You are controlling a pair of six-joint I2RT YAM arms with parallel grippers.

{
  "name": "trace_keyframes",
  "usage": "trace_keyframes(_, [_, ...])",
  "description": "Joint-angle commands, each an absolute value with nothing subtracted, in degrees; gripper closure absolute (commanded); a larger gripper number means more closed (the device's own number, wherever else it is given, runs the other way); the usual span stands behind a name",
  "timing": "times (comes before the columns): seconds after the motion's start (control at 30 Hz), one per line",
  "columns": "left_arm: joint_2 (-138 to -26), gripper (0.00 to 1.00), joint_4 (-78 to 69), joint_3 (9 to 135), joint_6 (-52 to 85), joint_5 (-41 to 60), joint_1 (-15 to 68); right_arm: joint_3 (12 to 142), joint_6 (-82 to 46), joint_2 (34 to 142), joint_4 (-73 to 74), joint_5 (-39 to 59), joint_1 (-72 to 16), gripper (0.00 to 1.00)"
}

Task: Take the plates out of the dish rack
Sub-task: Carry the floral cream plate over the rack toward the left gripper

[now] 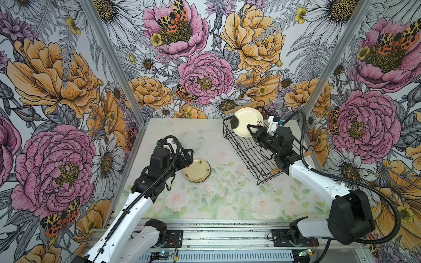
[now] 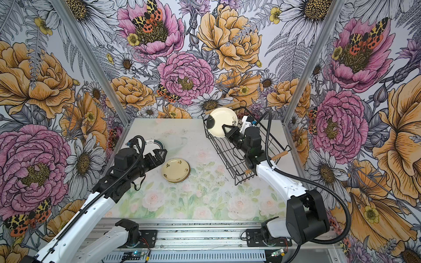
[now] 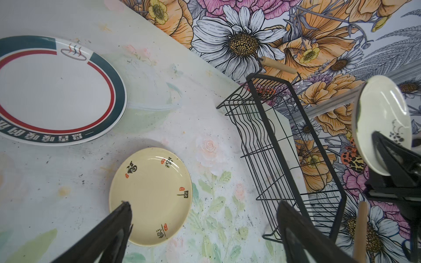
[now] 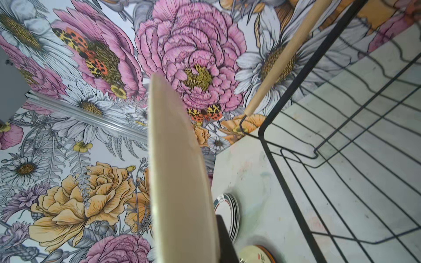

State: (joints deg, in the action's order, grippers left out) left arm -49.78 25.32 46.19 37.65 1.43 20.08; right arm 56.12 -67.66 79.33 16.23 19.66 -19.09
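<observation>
My right gripper (image 1: 250,128) is shut on the lower rim of a cream plate (image 1: 247,120) and holds it upright above the far end of the dish rack (image 1: 257,157). In the right wrist view this plate (image 4: 180,170) is edge-on, with one dark finger (image 4: 224,239) against it. The black wire rack (image 3: 273,141) has no plates in its slots that I can see. My left gripper (image 3: 204,203) hangs open over the table beside a stack of cream plates (image 1: 197,169), holding nothing. A stack of white plates with dark green and red rims (image 3: 57,91) lies further left.
The rack's wooden handles (image 1: 241,107) stick out at both ends, close to the back wall and the right frame post. The flowered walls close the table on three sides. The left arm (image 1: 159,164) hides most of the white stack in a top view.
</observation>
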Motion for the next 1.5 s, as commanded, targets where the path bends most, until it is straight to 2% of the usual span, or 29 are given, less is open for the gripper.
trace_keyframes(0.0, [-50.52, 0.01, 21.72, 48.60, 39.95, -0.30, 22.15, 59.64, -72.15, 81.45, 13.57, 31.04, -19.97, 1.00])
trace_keyframes(0.17, [-50.89, 0.01, 20.45, 48.85, 42.05, 3.62, 23.30, 63.19, -74.81, 87.02, 14.80, 40.72, -22.22, 1.00])
trace_keyframes(0.37, [-49.88, 0.01, 18.55, 47.42, 44.15, 5.63, 23.14, 68.63, -73.97, 91.71, 17.74, 45.96, -27.16, 1.00])
trace_keyframes(0.63, [-52.21, 0.01, 13.72, 47.65, 45.43, 16.04, 18.98, 69.49, -72.33, 93.19, 17.63, 41.19, -33.97, 1.00])
trace_keyframes(0.83, [-50.18, 0.02, 11.66, 46.66, 46.03, 20.10, 16.31, 70.18, -72.57, 94.48, 17.93, 39.12, -36.44, 1.00])
trace_keyframes(0.93, [-49.06, 0.07, 11.07, 45.44, 46.10, 20.93, 14.83, 70.89, -72.84, 95.61, 18.43, 39.41, -37.38, 1.00])
trace_keyframes(1.03, [-48.70, 0.20, 9.86, 44.41, 46.83, 23.33, 12.68, 71.30, -74.28, 96.98, 20.28, 40.09, -38.12, 1.00])
trace_keyframes(1.1, [-48.86, 0.25, 9.07, 43.82, 47.35, 25.01, 11.55, 71.28, -75.34, 97.93, 22.05, 40.29, -38.62, 1.00])
trace_keyframes(1.3, [-49.26, 0.28, 8.81, 42.81, 47.70, 27.49, 9.89, 73.07, -75.59, 99.99, 22.99, 40.85, -39.80, 1.00])
trace_keyframes(1.43, [-49.04, 0.50, 8.61, 42.45, 47.88, 28.27, 9.02, 73.53, -75.51, 100.73, 22.99, 40.94, -40.25, 1.00])
trace_keyframes(1.47, [-49.04, 0.53, 8.74, 42.45, 47.90, 28.58, 8.81, 73.42, -75.56, 100.90, 23.03, 41.04, -40.36, 1.00])
